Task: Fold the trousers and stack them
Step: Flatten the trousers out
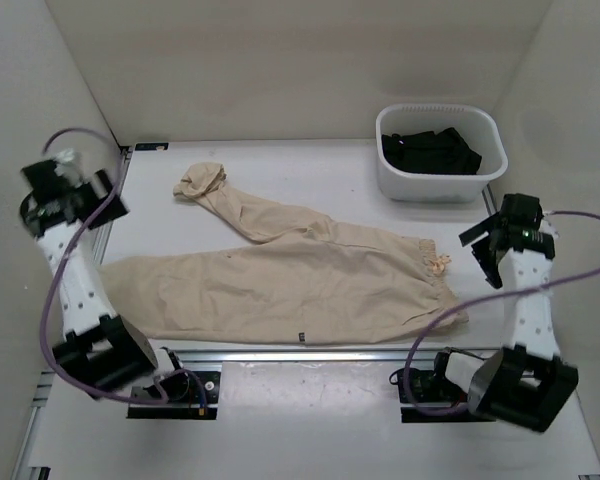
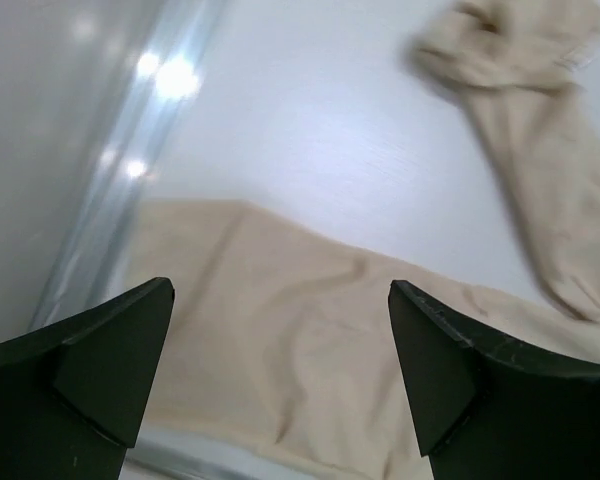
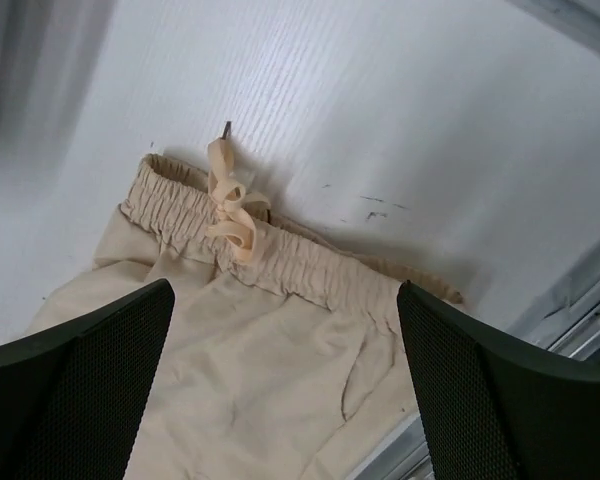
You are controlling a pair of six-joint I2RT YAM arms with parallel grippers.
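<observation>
Item: trousers (image 1: 300, 280), beige, soft, wrinkled, two long legs.
Position: spread flat on the white bench (image 1: 340, 185), left of the white basket (image 1: 430, 188) and nearer the arms than it.
Waistband: elasticated (image 3: 310, 265), at the end of the garment closest to the basket, on the basket's near side.
Drawstring: pale bow (image 3: 230, 205) tied at the waistband, its loose end lying on bare bench toward the basket.
Near leg: ran straight leftward, away from the basket, beside the metal rail (image 1: 310, 355).
Far leg: angled off leftward toward the back wall, its cuff (image 1: 200, 180) bunched, level with the basket and well to its left.
Basket contents: a black garment (image 1: 430, 150), crumpled inside.
Left pincer (image 1: 65, 205): spread wide, pinching nothing; well apart from the basket at the opposite side of the bench. In its wrist view the dark fingers (image 2: 100, 370) stood above the near leg's end, not touching the cloth (image 2: 280, 340).
Right pincer (image 1: 495, 245): spread wide, pinching nothing; just on the near side of the basket. In its wrist view the mesh-faced fingers (image 3: 90, 390) stood either side of the waistband area, above the cloth (image 3: 250, 380).
</observation>
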